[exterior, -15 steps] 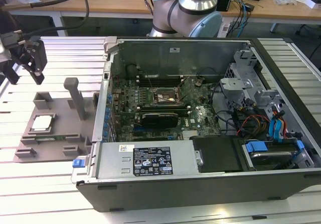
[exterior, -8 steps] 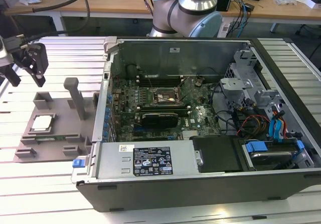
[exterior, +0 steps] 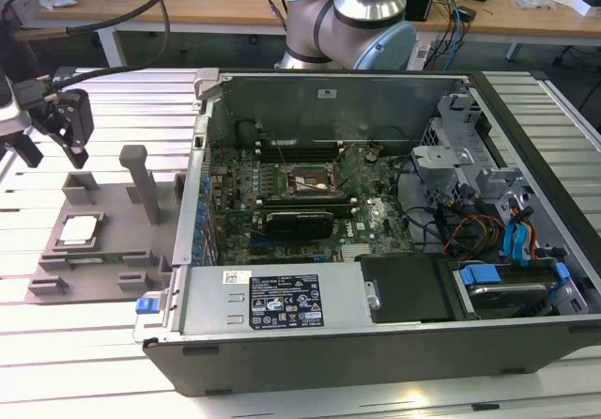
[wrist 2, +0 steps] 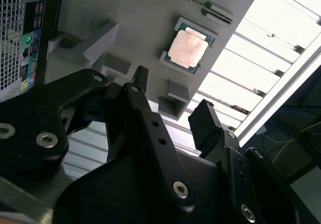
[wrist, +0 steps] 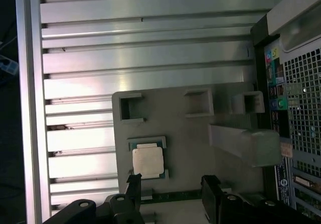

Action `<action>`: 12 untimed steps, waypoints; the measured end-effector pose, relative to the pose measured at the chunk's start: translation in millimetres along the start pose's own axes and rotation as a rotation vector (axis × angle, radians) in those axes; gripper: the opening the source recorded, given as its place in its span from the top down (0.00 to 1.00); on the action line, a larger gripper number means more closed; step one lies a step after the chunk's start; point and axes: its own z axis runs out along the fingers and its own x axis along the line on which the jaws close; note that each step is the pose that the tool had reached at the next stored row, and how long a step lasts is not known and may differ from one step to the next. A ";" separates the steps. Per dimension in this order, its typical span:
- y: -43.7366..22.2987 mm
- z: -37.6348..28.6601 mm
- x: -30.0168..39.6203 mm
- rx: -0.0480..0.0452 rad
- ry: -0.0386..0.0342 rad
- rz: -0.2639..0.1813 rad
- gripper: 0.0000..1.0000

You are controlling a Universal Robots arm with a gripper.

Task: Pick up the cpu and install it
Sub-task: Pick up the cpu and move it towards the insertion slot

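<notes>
The cpu (exterior: 77, 231), a small square chip with a pale metal top, lies flat in a recess of the grey fixture (exterior: 122, 217) at the exterior view's left. Both wrist views show the cpu (wrist 2: 188, 49) (wrist: 148, 161) lying untouched in the fixture (wrist 2: 125, 23) (wrist: 185, 143). My black gripper (exterior: 53, 151) hangs in the air above the fixture's far end, apart from the chip. It is open (wrist 2: 173, 103) (wrist: 171, 189), and there is nothing between its fingers.
An open computer case (exterior: 526, 344) lies right of the fixture, with a motherboard socket (exterior: 310, 182) and a long black card (exterior: 299, 220) inside. A tall grey post (exterior: 141, 179) rises from the fixture near the case wall. All of it rests on a slatted aluminium table (exterior: 56, 344).
</notes>
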 end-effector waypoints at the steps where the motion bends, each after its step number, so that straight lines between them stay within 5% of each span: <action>1: 0.0 0.9 0.0 0.0000 0.0000 0.000 0.40; 12: -0.4 9.3 0.2 -0.0001 -0.0001 0.000 0.40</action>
